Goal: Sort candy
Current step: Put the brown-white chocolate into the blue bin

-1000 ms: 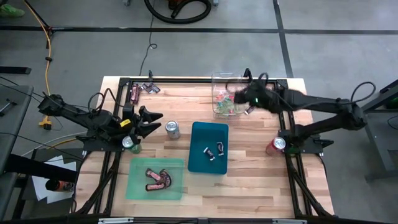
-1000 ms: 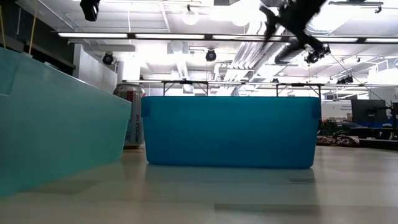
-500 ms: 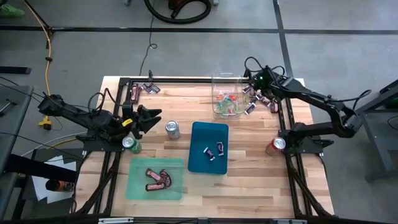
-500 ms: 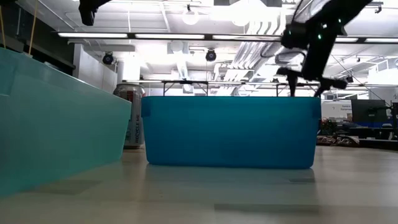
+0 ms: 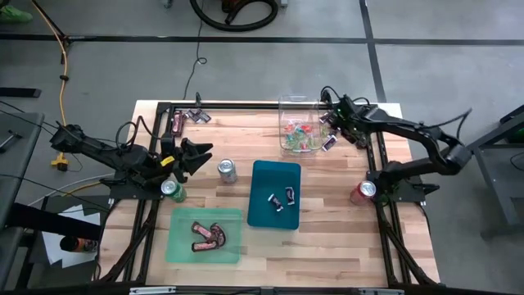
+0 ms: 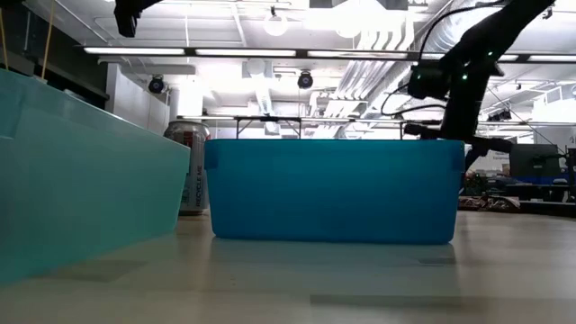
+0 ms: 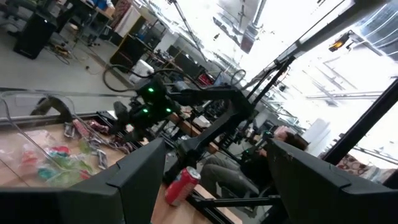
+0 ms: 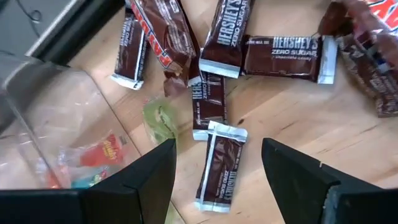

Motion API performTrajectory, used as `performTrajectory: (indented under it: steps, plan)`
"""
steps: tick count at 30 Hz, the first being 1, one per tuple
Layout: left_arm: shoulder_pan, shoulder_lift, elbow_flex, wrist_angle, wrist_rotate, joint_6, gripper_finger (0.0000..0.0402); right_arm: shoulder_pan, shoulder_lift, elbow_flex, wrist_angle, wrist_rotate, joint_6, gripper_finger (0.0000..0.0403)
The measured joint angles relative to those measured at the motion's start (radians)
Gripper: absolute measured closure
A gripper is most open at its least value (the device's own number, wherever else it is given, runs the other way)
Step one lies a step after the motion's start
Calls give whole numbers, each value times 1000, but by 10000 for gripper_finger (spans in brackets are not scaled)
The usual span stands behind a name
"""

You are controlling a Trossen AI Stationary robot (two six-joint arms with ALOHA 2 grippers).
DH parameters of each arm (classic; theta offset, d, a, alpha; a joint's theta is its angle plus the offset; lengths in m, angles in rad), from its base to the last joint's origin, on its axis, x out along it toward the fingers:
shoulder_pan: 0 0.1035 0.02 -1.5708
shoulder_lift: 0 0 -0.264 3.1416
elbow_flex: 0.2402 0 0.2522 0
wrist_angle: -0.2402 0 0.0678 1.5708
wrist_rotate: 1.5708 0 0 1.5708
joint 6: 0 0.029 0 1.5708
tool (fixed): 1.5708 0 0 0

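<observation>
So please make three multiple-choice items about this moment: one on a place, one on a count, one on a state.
1. Where is the right gripper?
A. over the blue bin
B. over the loose candy bars beside the clear container
C. above the green tray

2. How many soda cans stand on the table?
A. one
B. three
C. five

3. How are the right gripper's fingers?
A. open, empty
B. shut on a bar
C. shut on a can

Answers:
1 B: the right wrist view looks down on Hershey's bars next to the clear container.
2 B: silver can, green can, red can.
3 A: the fingers stand apart with nothing between them.
</observation>
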Motion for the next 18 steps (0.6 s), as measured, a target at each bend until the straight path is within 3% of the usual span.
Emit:
performTrajectory:
  steps: [9,18]
  plan:
    - [0,0,0,0,44,-14,133,11,206,26,-2,-72,47,171]
    - [0,0,0,0,44,-18,133,43,298,32,96,-76,59,171]
